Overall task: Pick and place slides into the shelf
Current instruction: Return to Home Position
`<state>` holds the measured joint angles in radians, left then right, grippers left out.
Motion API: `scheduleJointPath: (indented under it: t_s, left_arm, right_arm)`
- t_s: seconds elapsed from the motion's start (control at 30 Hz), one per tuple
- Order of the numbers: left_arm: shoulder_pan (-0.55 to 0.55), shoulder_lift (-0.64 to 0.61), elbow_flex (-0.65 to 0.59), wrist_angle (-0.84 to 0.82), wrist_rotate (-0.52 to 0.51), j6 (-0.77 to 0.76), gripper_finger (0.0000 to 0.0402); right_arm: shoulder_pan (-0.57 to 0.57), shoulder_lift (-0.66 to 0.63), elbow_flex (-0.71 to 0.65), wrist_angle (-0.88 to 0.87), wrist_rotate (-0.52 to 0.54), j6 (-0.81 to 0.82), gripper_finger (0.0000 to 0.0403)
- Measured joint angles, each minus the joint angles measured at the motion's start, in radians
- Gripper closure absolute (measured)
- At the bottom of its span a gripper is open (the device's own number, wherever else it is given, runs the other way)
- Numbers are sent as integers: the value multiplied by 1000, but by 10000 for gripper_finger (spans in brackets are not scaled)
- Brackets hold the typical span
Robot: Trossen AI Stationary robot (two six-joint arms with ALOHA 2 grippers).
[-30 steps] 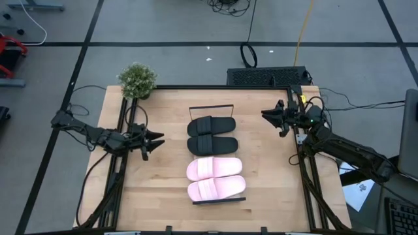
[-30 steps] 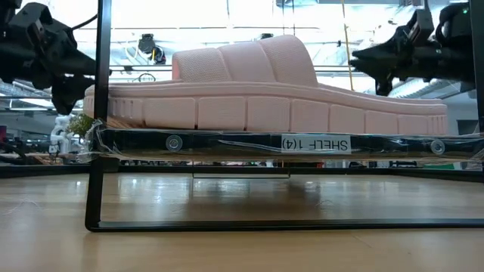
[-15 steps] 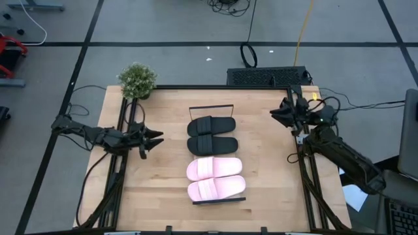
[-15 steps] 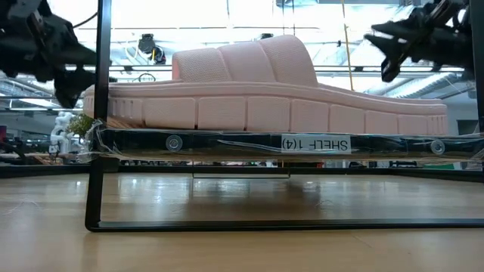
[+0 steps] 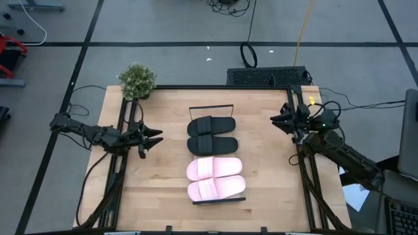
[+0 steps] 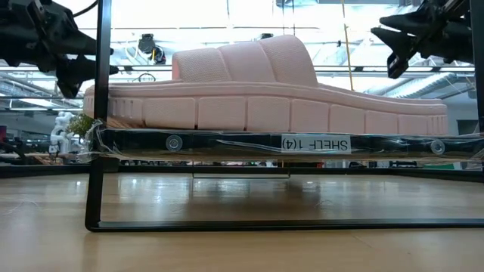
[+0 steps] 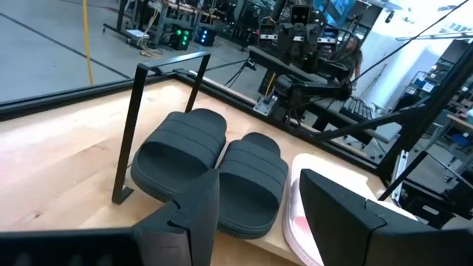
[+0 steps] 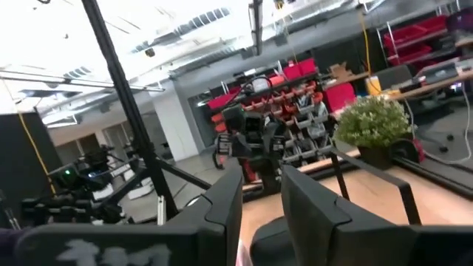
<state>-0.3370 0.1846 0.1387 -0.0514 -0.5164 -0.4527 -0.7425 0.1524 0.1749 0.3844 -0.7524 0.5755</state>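
All the slides lie side by side on the shelf (image 5: 211,107), soles down. The two black slides (image 5: 211,134) are at its far end and the two pale pink slides (image 5: 214,178) at its near end. The low view shows a pink slide (image 6: 265,83) on the shelf's panel (image 6: 227,142). My left gripper (image 5: 159,136) hovers open to the left of the shelf, facing the black slides (image 7: 214,166). My right gripper (image 5: 273,119) hovers open near the table's right edge. In the low view the left gripper (image 6: 79,60) and right gripper (image 6: 397,45) hang above slide level.
A small potted plant (image 5: 137,80) stands at the table's far left corner. Dark frame rails run along the left side (image 5: 121,163) and the right side (image 5: 305,176) of the table. Bare wood (image 5: 261,163) lies between the shelf and each arm.
My right gripper has drawn back from the shelf toward the table's right edge and risen a little. The slides and the shelf have stayed where they were.
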Motion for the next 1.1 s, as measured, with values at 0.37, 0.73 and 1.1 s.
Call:
scheduleJointPath:
  t_s: [0.37, 0.73, 1.1]
  left_arm:
    - [0, 19, 0, 2, -31, -5, 217]
    - [0, -3, 0, 3, -68, 47, 217]
    - [-1, -80, -1, -80, -69, 33, 217]
  right_arm:
    - [368, -7, 0, -137, 354, -193, 316]
    - [566, -51, 20, -165, 628, -294, 316]
    - [568, -144, 148, -440, 700, -314, 316]
